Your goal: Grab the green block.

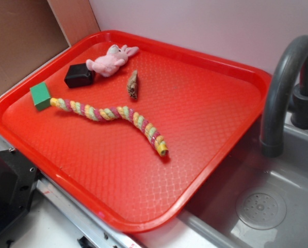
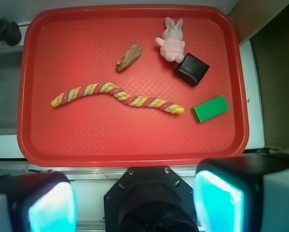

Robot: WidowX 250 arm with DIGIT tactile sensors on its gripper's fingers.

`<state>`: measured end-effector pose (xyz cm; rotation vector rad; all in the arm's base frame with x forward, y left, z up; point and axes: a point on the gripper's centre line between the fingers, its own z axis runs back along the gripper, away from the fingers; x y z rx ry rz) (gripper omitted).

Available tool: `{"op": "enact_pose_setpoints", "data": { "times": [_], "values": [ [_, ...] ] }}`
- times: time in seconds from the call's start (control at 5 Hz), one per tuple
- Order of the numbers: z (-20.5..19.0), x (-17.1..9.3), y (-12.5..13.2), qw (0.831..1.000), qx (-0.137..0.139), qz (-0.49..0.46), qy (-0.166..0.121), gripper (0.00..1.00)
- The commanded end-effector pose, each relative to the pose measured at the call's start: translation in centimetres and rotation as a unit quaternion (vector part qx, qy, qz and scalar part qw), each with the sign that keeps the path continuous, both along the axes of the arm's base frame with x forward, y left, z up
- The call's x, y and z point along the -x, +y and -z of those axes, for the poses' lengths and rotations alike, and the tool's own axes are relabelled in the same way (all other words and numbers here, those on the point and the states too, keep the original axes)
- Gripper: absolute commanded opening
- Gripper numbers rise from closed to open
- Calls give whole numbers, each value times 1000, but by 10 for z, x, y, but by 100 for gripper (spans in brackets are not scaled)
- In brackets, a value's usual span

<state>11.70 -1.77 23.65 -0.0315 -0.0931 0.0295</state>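
Note:
The green block [image 1: 41, 95] lies on the red tray [image 1: 205, 119] near its left rim, just short of the end of a braided rope. In the wrist view the green block [image 2: 210, 108] sits at the right of the tray [image 2: 76, 53]. My gripper [image 2: 134, 203] hangs high above and outside the tray's near edge, open, with nothing between its cyan-padded fingers [image 2: 52, 208]. The gripper does not show in the exterior view.
A black box [image 1: 80, 75], a pink plush bunny [image 1: 111, 60], a small brown piece [image 1: 132, 85] and a striped rope [image 1: 112, 114] lie on the tray. A sink [image 1: 277, 201] with a grey faucet [image 1: 282, 88] is to the right. The robot base [image 2: 151, 198] stands below the tray's near edge in the wrist view.

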Motion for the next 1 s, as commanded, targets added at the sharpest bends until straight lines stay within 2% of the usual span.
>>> {"op": "enact_pose_setpoints", "data": {
  "times": [0.0,0.2,0.4,0.6,0.8],
  "values": [
    [0,0,0,1000,0,0,0,100],
    [6,-4,7,992,16,-124,-16,100],
    [14,-3,9,968,19,-247,-28,100],
    [50,-12,29,936,26,-349,-36,100],
    [90,-33,62,909,23,-414,-47,100]
  ]
}}
